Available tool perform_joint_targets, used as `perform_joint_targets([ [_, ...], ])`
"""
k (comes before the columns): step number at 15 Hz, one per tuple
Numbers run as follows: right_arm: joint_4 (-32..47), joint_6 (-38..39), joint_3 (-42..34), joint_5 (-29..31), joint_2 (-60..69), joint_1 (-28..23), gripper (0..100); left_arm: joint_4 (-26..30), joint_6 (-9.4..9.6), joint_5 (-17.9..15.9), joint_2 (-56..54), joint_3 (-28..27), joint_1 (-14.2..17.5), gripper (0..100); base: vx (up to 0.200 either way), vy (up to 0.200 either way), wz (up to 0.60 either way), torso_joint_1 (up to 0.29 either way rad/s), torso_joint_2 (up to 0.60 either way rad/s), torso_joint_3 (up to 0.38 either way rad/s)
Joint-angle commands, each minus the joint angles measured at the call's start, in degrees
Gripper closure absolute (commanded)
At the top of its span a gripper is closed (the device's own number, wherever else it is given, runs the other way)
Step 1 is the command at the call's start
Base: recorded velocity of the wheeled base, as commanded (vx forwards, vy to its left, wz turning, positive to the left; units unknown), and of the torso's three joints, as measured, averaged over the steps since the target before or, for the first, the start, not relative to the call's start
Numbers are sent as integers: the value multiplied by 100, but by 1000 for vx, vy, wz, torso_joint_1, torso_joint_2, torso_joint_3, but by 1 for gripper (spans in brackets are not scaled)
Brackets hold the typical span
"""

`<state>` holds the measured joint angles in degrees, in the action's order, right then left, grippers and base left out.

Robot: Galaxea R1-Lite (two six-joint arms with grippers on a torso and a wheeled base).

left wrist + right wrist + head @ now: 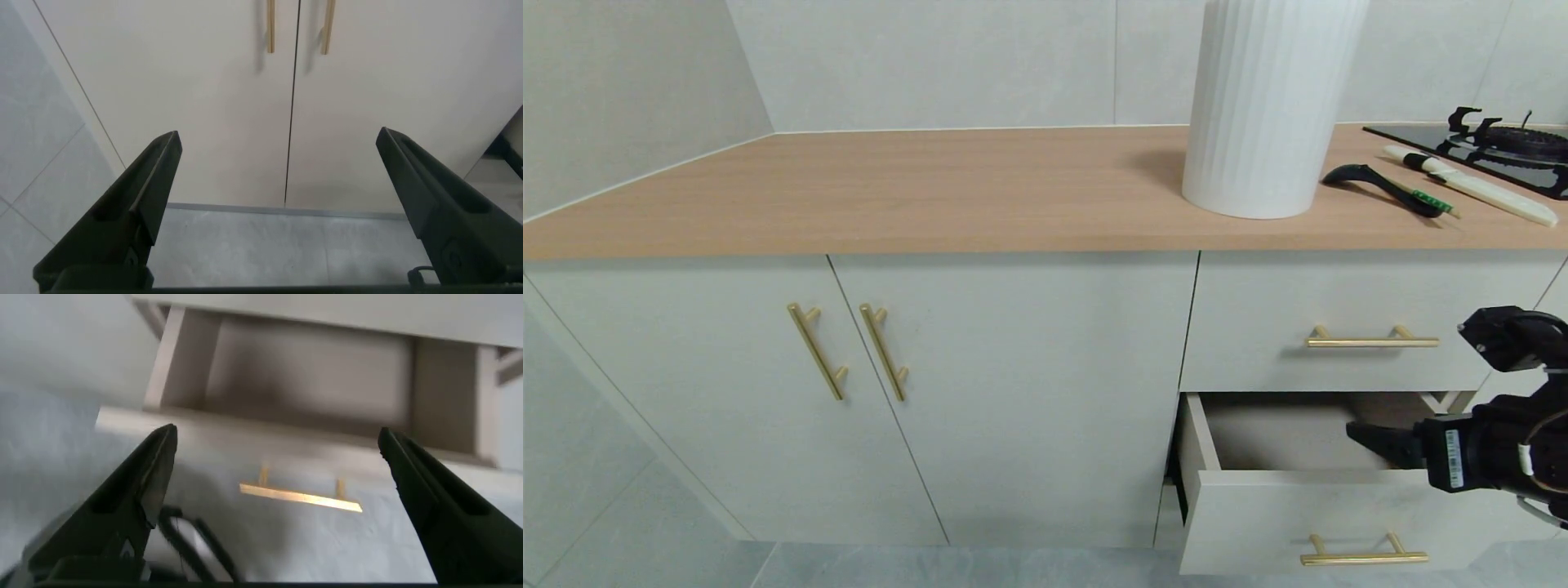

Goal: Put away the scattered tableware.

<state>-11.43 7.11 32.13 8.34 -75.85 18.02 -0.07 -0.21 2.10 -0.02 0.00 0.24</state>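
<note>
The curvy black tool (1387, 189) and long white knife (1478, 188) are lying on the smooth wooden counter (931, 188), while the left gripper (278, 143) and right gripper (278, 445) are hanging wide open.

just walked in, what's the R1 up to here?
The lower drawer is pulled open and the right pincer hangs open and empty by its front. The left pincer, also open, faces the cabinet doors. A white knife and a black-handled utensil lie on the countertop beside the white ribbed container, not yet put away.
</note>
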Motion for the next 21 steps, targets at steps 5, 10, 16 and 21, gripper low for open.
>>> perform_joint_targets([
  [5, -790, 493, -225, 414, -1556, 0, 0, -1, 3, 1, 2, 0, 2, 0, 0, 0, 0, 0, 0, 0],
  [10, -790, 493, -225, 414, -1731, 0, 0, -1, -6, 1, 2, 0, 2, 0, 0, 0, 0, 0, 0, 0],
  [16, -808, 493, -243, 423, -1907, 0, 0, -1, -6, 1, 2, 0, 2, 0, 0, 0, 0, 0, 0, 0],
  [21, -799, 493, -287, 423, -1942, 0, 0, -1, -6, 1, 2, 0, 2, 0, 0, 0, 0, 0, 0, 0],
])
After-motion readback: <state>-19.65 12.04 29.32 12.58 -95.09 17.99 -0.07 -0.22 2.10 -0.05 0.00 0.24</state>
